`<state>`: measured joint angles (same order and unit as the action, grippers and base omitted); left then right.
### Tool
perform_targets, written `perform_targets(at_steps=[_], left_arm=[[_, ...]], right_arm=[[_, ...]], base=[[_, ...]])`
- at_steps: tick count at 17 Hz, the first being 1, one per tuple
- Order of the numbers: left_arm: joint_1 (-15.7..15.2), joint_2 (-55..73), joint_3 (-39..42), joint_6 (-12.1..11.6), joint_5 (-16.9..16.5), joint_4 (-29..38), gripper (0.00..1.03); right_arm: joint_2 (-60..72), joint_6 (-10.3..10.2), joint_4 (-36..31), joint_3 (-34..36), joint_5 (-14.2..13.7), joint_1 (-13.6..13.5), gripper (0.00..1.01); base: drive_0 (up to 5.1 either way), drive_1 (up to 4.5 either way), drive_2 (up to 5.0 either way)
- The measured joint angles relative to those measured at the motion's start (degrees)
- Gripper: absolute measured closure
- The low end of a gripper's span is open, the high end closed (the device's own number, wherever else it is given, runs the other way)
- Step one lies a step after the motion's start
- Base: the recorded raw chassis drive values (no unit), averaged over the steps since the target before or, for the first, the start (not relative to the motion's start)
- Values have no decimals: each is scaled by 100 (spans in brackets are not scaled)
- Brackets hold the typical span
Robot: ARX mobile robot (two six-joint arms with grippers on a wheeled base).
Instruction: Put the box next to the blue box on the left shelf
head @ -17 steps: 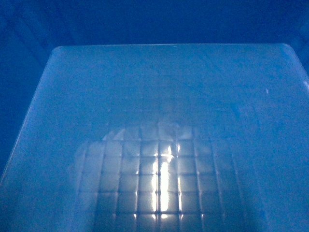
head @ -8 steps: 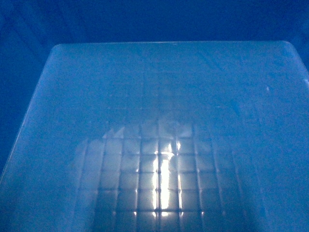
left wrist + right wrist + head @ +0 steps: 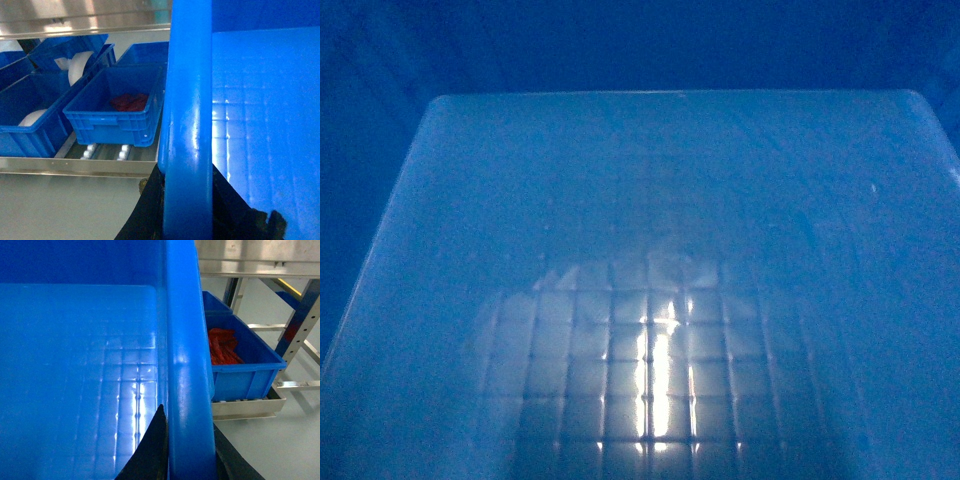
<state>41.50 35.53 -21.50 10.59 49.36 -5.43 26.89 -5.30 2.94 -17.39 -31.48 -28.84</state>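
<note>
Box [image 3: 260, 125], large, bright blue, rectangular plastic, thick-rimmed, clamped at both side rims. Left claw [image 3: 186, 200]: dark fingers closed on either face of the left rim, one outside, one inside the wall. Right claw [image 3: 187, 450]: same hold on the right rim, black fingers pinching it from both sides. Held up in front of the head camera, filling that view with the faint square-grid floor and a bright glare near the bottom centre. Beyond the left rim, a steel roller shelf [image 3: 75, 165] carrying smaller blue plastic crates: the nearest one [image 3: 115, 112] with something dark red inside [image 3: 129, 102], others further left holding white rounded items [image 3: 80, 65]. Beyond the right rim, another blue crate [image 3: 240, 365] of red pieces [image 3: 222, 347] on a steel rack, grey floor [image 3: 300, 430] to the right.
</note>
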Motion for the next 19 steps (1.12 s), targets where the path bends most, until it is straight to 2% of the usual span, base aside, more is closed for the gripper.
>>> perform_targets(at_steps=[19], left_arm=[[0, 4, 11, 11, -9, -33, 88]], right_arm=[[4, -7, 33, 13, 7, 0, 91]], base=[[0, 0, 0]])
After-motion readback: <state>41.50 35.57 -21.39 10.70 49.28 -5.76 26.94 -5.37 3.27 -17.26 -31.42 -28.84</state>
